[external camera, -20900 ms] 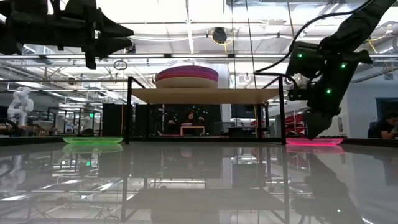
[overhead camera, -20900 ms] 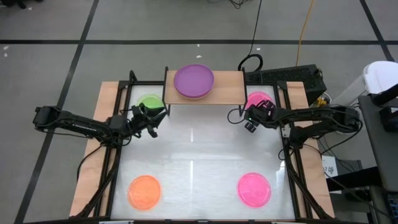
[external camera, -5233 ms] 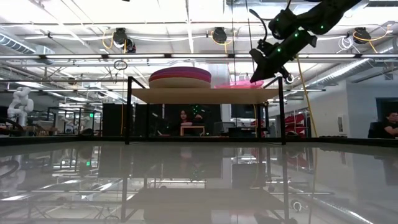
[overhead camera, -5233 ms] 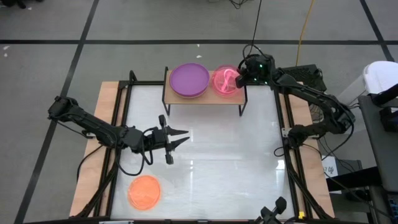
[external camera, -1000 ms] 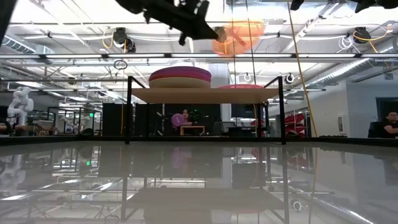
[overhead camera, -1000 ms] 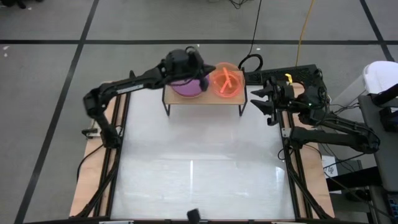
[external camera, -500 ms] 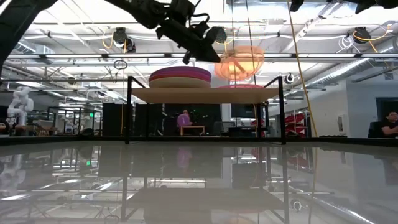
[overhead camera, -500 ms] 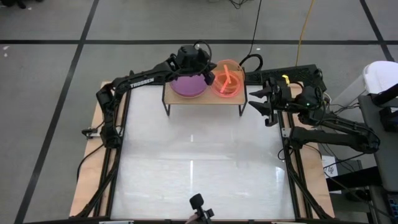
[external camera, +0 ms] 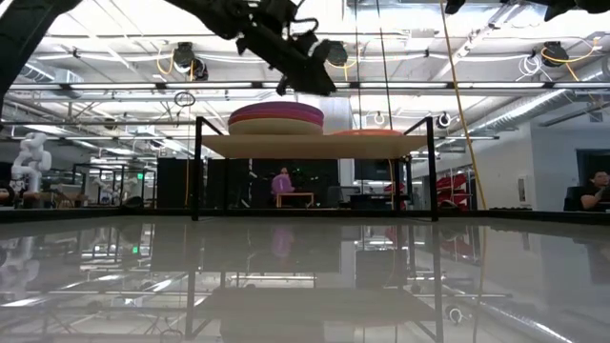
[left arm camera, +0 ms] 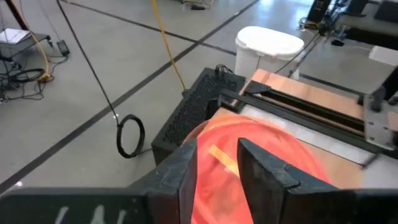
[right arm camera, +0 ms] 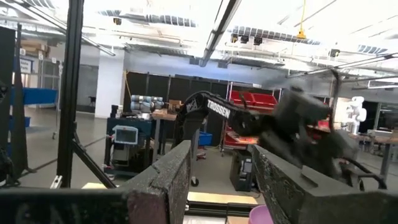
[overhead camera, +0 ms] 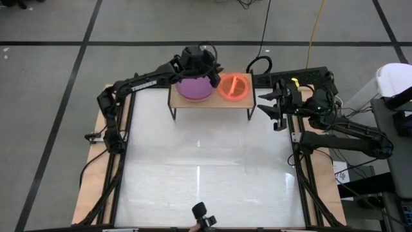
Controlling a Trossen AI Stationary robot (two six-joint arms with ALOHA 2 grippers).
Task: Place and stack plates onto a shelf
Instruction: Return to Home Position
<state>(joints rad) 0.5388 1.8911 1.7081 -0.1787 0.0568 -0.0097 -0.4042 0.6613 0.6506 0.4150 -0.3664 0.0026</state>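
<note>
The orange plate lies flat on the right part of the light-wood shelf, its underside resting on a low stack there. On the shelf's left part stands a taller stack with a purple plate on top and dark red and beige layers below. My left gripper hovers open over the gap between the two stacks, above the plates. My right gripper waits open off the shelf's right end, at the table's far right edge.
The white tabletop in front of the shelf gives free room. A black box and cables lie behind the shelf's right end. A person's hand holds a small dark object at the near edge. A person shows in the room beyond.
The orange plate, held tilted in the air over the shelf's right part, has come down and now lies flat on the stack there. My left gripper has let it go and stays above the shelf. My right arm has kept still.
</note>
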